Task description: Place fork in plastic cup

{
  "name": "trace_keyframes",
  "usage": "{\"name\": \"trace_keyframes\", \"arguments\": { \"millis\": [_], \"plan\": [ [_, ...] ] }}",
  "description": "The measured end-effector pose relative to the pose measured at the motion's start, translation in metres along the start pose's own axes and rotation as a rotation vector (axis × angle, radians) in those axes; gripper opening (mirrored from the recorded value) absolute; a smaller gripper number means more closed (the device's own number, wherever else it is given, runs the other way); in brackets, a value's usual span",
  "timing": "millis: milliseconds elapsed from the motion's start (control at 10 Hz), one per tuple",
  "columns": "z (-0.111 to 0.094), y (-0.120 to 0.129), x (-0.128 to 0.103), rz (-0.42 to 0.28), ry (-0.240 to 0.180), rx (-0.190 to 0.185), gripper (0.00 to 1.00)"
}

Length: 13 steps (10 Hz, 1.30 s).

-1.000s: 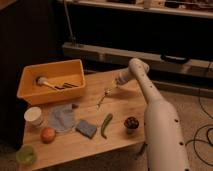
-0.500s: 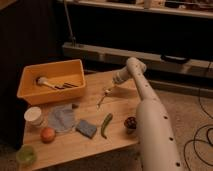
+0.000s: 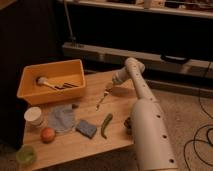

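Gripper [image 3: 109, 89] is stationed over the middle of the wooden table [image 3: 120, 102], slightly toward the far side, at the end of the white arm [image 3: 145, 125] that rises from the near right and bends down at its elbow. The fork [image 3: 101, 100] lies on a slant directly below the gripper, its upper end at the gripper's tip and its lower end pointing near-left. Whether the gripper is clamped on the fork or merely touching it cannot be told, nor whether the fork is clear of the tabletop. The green cup [image 3: 26, 155] stands at the near-left corner, well apart from the fork. A white cup [image 3: 34, 116] stands at the left edge, farther back. Between the two cups sits an orange fruit [image 3: 47, 134]. A grey cloth [image 3: 62, 117] lies right of the white cup, and a blue sponge [image 3: 86, 129] sits just beside it on the near-right. A green pepper [image 3: 106, 125] lies near the fork, on its near side. The orange bin [image 3: 30, 95] occupies the far left and holds a brush [image 3: 42, 81]. A small dark object [image 3: 128, 122] is partly hidden by the arm.
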Motion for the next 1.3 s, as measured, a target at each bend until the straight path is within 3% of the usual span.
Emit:
{"name": "trace_keyframes", "arguments": {
  "millis": [100, 400, 700, 1000, 1300],
  "plan": [
    [0.0, -0.001, 0.001, 0.001, 0.004, -0.001, 0.02],
    [-0.016, 0.002, 0.005, -0.005, 0.009, 0.008, 0.0],
    [-0.062, 0.027, -0.006, -0.038, 0.004, 0.055, 0.0],
    [-0.12, 0.083, -0.028, -0.094, 0.003, 0.1, 0.0],
    [-0.163, 0.167, -0.054, -0.184, 0.007, 0.121, 0.0]
  ]
}}
